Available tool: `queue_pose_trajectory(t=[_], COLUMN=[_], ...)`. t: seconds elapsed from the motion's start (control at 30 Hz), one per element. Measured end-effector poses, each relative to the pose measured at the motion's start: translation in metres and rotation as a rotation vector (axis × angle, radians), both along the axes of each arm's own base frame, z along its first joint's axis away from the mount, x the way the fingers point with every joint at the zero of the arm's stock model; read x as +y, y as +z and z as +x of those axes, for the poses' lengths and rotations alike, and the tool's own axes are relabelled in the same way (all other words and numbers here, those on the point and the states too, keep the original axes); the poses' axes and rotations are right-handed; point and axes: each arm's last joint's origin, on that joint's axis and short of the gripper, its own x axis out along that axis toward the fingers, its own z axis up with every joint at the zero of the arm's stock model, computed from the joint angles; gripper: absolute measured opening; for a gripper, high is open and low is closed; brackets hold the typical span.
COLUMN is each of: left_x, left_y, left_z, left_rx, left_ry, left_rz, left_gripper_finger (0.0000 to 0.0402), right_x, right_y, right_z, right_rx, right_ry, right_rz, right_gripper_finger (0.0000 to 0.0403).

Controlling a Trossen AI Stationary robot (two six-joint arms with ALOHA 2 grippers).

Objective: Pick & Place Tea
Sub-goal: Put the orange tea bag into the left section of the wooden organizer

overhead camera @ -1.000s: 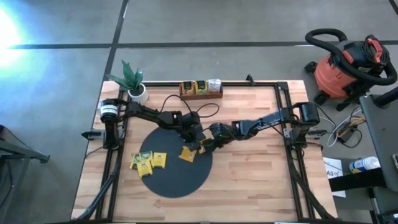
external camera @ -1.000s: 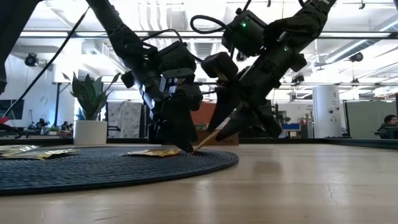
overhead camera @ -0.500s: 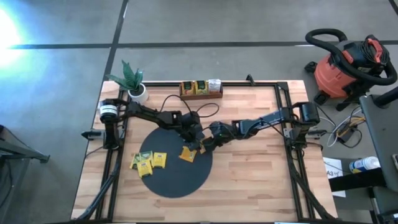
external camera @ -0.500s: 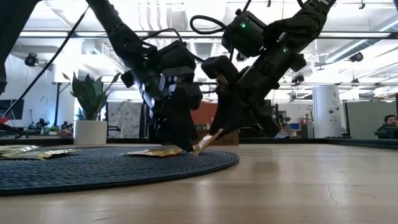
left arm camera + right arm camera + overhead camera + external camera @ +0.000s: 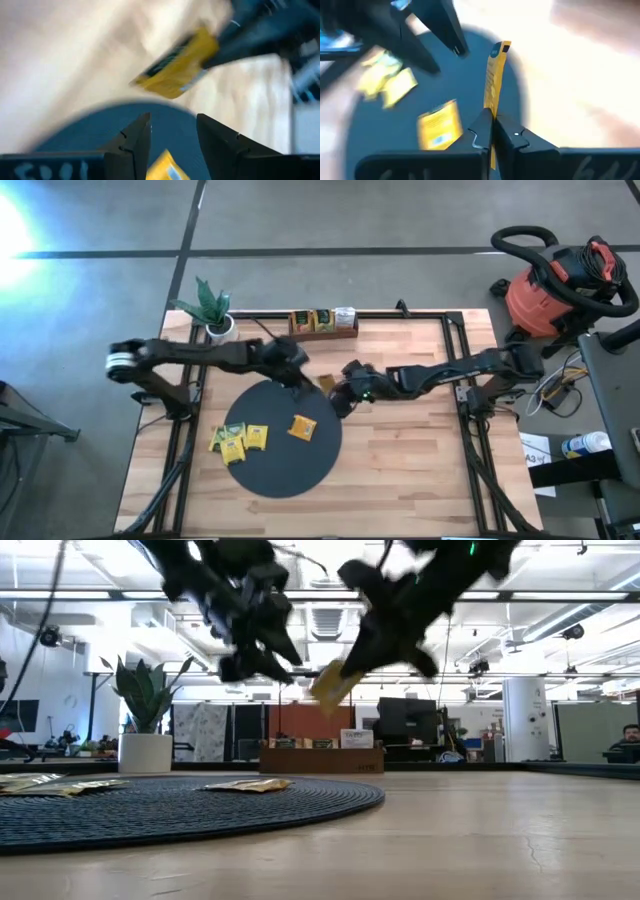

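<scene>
So the right gripper [image 5: 333, 386] has a yellow packet [image 5: 326, 383] pinched edge-on between its fingers and lifted clear of the mat [image 5: 290, 465], hanging just past the mat's back rim on the tray [image 5: 322, 333] side. In the low view it's well up in the air, tilted.

Progress: the tray, well behind the mat, already looks to have a few packets standing in it, can't count them. Still on the mat: one loose packet [image 5: 302, 427] near the middle and a little cluster [image 5: 238, 440] by its left rim. So I'd call it partway, with this one mid-carry and at least a handful left to move.

The left gripper [image 5: 292, 370] is also up off the mat, beside the held packet, with nothing in it; the left wrist view shows its fingers apart with a clear gap.

Versus a second ago: both grippers were down at the mat's right part, working the packet's edge right at the surface. Now both have risen and moved back toward the tray, and the left arm has swung out a lot. The packets on the mat haven't budged.
</scene>
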Motion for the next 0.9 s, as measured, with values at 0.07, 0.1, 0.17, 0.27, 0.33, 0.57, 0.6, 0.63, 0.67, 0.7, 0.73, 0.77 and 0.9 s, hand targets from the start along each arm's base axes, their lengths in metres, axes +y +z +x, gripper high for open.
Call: queue_pose_trajectory(t=[0.07, 0.1, 0.17, 0.27, 0.33, 0.57, 0.6, 0.63, 0.67, 0.7, 0.73, 0.77, 0.9], left_x=[0.001, 0.001, 0.001, 0.001, 0.001, 0.004, 0.005, 0.006, 0.007, 0.007, 0.008, 0.009, 0.014], left_y=[0.022, 0.032, 0.051, 0.067, 0.072, 0.074, 0.075, 0.076, 0.078, 0.080, 0.081, 0.083, 0.084], left_z=[-0.014, -0.020, -0.034, -0.050, -0.057, -0.058, -0.058, -0.057, -0.057, -0.056, -0.056, -0.056, -0.055], left_rx=[-0.059, -0.097, -0.193, -0.303, -0.335, -0.369, -0.375, -0.391, -0.421, -0.439, -0.454, -0.474, -0.492], left_ry=[0.109, 0.160, 0.247, 0.308, 0.329, 0.365, 0.374, 0.379, 0.382, 0.384, 0.388, 0.393, 0.413], left_rz=[0.060, 0.081, 0.087, 0.028, -0.017, -0.123, -0.131, -0.135, -0.138, -0.141, -0.144, -0.146, -0.155], left_gripper_finger=[0.0154, 0.0154, 0.0154, 0.0154, 0.0154, 0.0154, 0.0154, 0.0154, 0.0154, 0.0154, 0.0154, 0.0154, 0.0154], right_x=[0.009, 0.014, 0.024, 0.034, 0.035, 0.037, 0.037, 0.037, 0.037, 0.037, 0.037, 0.037, 0.039], right_y=[0.020, 0.028, 0.041, 0.050, 0.053, 0.056, 0.056, 0.057, 0.057, 0.059, 0.059, 0.061, 0.068], right_z=[-0.001, -0.002, -0.004, 0.000, 0.007, 0.033, 0.036, 0.036, 0.037, 0.038, 0.038, 0.037, 0.038], right_rx=[0.044, 0.083, 0.179, 0.318, 0.401, 0.672, 0.704, 0.738, 0.760, 0.767, 0.770, 0.777, 0.771], right_ry=[-0.012, -0.018, -0.027, -0.056, -0.066, 0.133, 0.147, 0.150, 0.141, 0.124, 0.110, 0.098, 0.085], right_rz=[-0.198, -0.311, -0.539, -0.825, -0.957, -1.232, -1.262, -1.290, -1.309, -1.318, -1.323, -1.329, -1.339], right_gripper_finger=[0.0009, 0.0009, 0.0009, 0.0008, 0.0008, 0.0008, 0.0008, 0.0008, 0.0008, 0.0008, 0.0008, 0.0008, 0.0008])
